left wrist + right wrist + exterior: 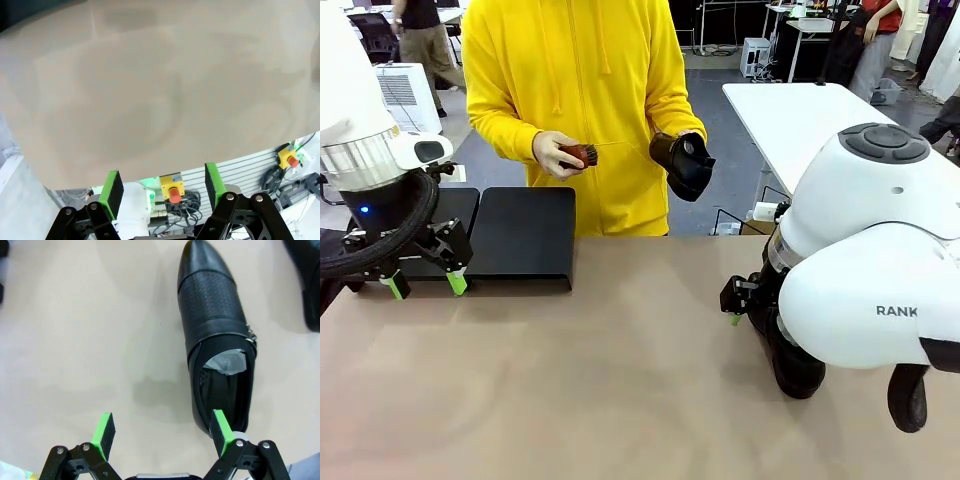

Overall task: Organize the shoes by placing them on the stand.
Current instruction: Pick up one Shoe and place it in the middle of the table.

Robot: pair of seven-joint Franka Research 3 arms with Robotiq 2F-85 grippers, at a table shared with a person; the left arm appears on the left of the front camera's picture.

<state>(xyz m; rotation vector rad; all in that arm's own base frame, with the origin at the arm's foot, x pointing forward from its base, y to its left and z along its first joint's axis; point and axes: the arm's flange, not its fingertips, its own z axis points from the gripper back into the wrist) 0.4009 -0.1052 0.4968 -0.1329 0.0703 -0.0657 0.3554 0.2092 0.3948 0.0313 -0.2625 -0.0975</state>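
The shoes are in different places. One shoe [215, 315] lies flat on the tan desk [600, 380], seen from above in the right wrist view. It is glossy black, with a smooth toe cap pointing toward the top of the picture, a textured band across the middle and crumpled white paper [230, 362] in its opening. A second shoe [307, 285] lies near it at that picture's upper right edge, cut off by the frame and apart from the first. A third shoe [682, 165] is off the desk, held up by the person in the yellow hoodie [575, 70] at the far side, whose other hand [555, 152] holds a small brush [580, 155]. The stand [525, 235] sits at the far left of the desk, its two black panels side by side just in front of the person. The right gripper [162, 426] hangs over the first shoe with its jaws spread wide and nothing between them. One green pad [220, 425] sits over the heel rim, and I cannot tell whether it touches the leather, while the other is above bare desk. The left gripper [425, 285] hovers just in front of the stand's left panel, jaws also apart and holding nothing. Its wrist view shows the desk surface, and past the desk's edge, yellow boxes with red buttons [171, 187].
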